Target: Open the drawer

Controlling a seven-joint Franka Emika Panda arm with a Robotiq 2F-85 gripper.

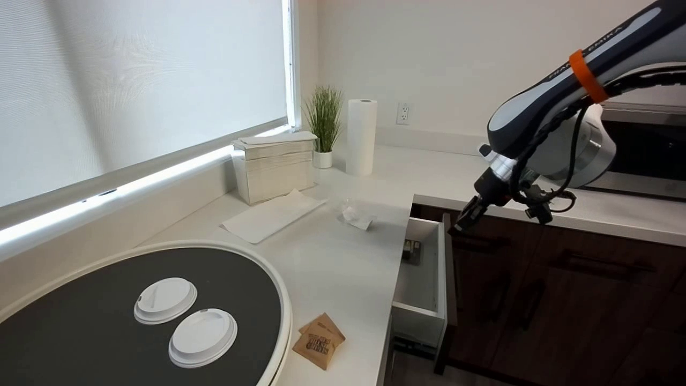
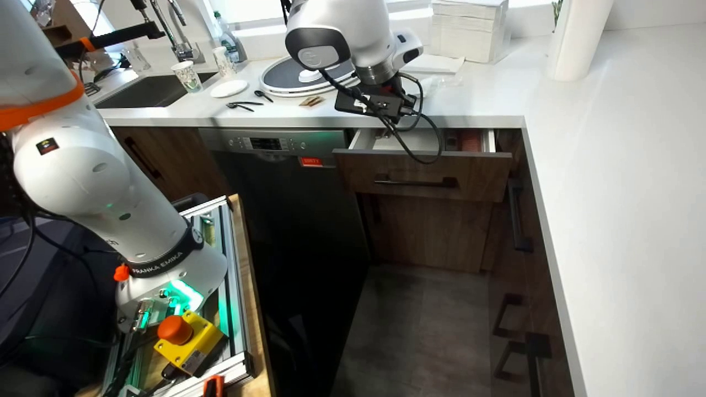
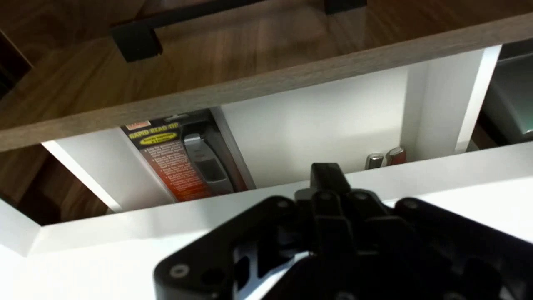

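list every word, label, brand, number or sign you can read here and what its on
"FRANKA EMIKA": arm, at its base; again higher up in an exterior view, partly under an orange band.
"DIRTY": red sign on dishwasher.
"RAPID READ TIP": package in drawer.
Too small or blurred: package's other print, brown packets, dishwasher display, arm's square sticker.

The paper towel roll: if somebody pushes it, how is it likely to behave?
The paper towel roll may tip if pushed high, since it stands upright, tall and narrow. Once down, it could roll, being round. It is probably light: the dark opening on top suggests a hollow core.
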